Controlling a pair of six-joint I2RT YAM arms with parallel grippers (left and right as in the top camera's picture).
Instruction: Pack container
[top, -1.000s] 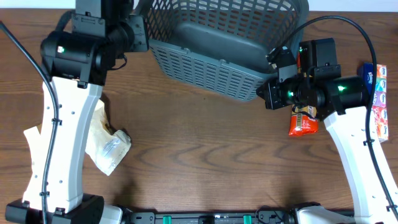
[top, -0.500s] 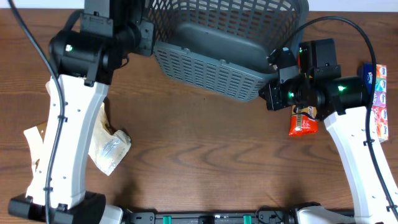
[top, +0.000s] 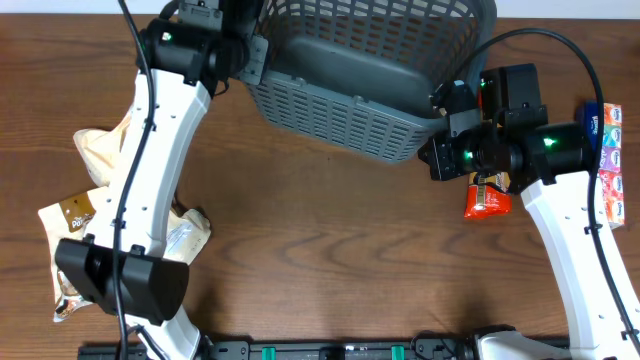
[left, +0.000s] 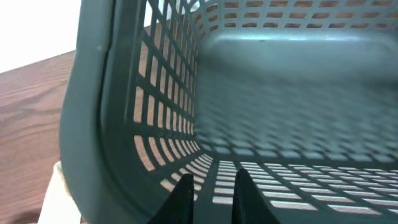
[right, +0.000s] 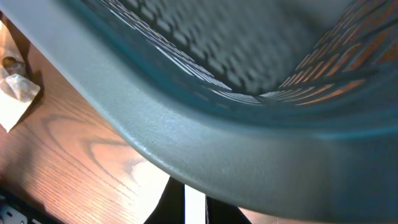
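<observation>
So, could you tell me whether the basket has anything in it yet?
Empty: the overhead view shows the basket's bare grey bottom, and the left wrist view shows only bare lattice inside. The orange packet lies outside it.

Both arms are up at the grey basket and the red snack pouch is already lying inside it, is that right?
Not inside. The overhead view shows the red snack pouch lying on the table outside the container, under the right arm. Both arms are at the container.
</observation>
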